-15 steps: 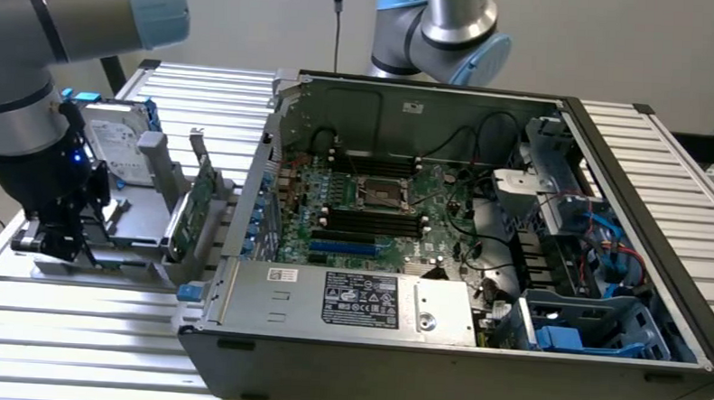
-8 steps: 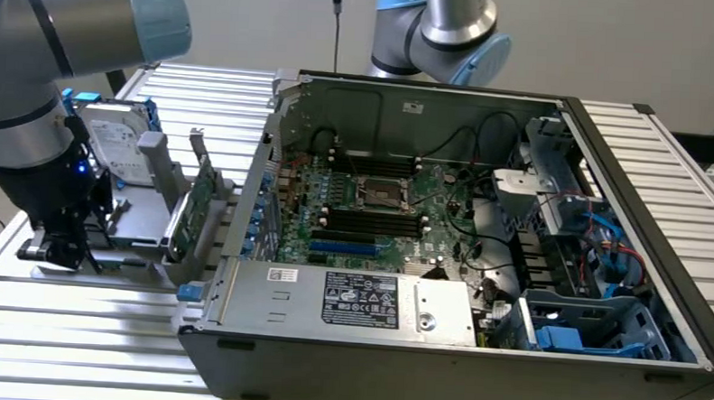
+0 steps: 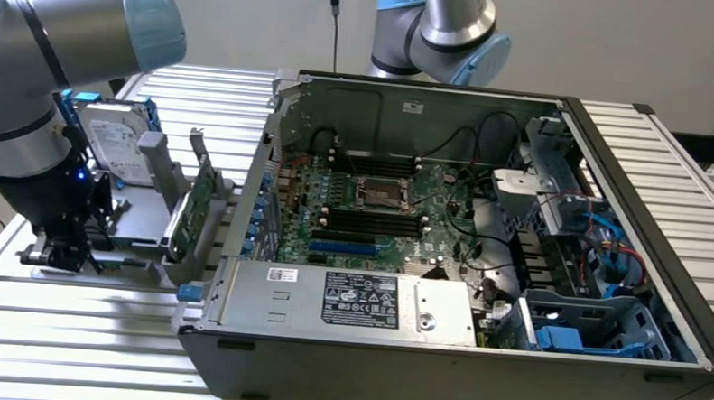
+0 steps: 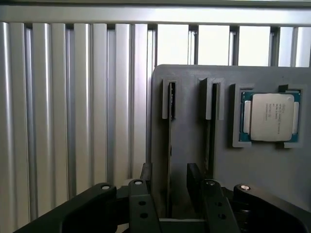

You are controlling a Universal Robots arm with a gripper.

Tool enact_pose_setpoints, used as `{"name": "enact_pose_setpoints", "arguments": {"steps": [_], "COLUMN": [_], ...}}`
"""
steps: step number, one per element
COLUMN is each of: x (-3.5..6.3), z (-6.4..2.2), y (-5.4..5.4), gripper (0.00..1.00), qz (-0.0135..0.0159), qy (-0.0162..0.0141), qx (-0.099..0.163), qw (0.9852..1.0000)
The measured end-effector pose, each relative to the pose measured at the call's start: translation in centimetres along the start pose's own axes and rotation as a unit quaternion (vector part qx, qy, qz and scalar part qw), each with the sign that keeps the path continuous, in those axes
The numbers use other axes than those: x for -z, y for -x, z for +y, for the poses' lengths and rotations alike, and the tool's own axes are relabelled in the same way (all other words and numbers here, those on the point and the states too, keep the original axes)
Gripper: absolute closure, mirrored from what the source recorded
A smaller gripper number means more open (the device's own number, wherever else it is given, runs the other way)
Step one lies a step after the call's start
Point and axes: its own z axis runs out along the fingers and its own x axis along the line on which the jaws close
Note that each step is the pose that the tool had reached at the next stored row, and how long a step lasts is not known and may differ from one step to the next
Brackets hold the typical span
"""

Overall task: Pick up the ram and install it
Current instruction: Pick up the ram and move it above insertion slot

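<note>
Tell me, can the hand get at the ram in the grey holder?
Probably yes: the hand is open, its fingers either side of the ram standing on edge in the grey holder slot, with nothing between.

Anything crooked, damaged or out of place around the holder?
Nothing stands out. The ram stands straight in its slot of the grey holder, the processor sits square in its pocket, and the open end effector straddles the ram.
</note>
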Motion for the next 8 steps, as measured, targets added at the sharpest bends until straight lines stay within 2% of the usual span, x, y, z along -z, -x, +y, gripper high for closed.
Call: {"name": "enact_pose_setpoints", "arguments": {"steps": [1, 3, 8], "x": [-0.06, -0.18, -0.27], "z": [0.0, 0.0, -0.01], "y": [-0.07, -0.19, -0.28], "gripper": [0.58, 0.58, 0.58], "qz": [-0.0026, -0.0055, -0.0059], "qy": [0.0, -0.0001, 0.0], "qx": [0.001, 0.002, 0.009], "qw": [1.0, 1.0, 0.9999]}}
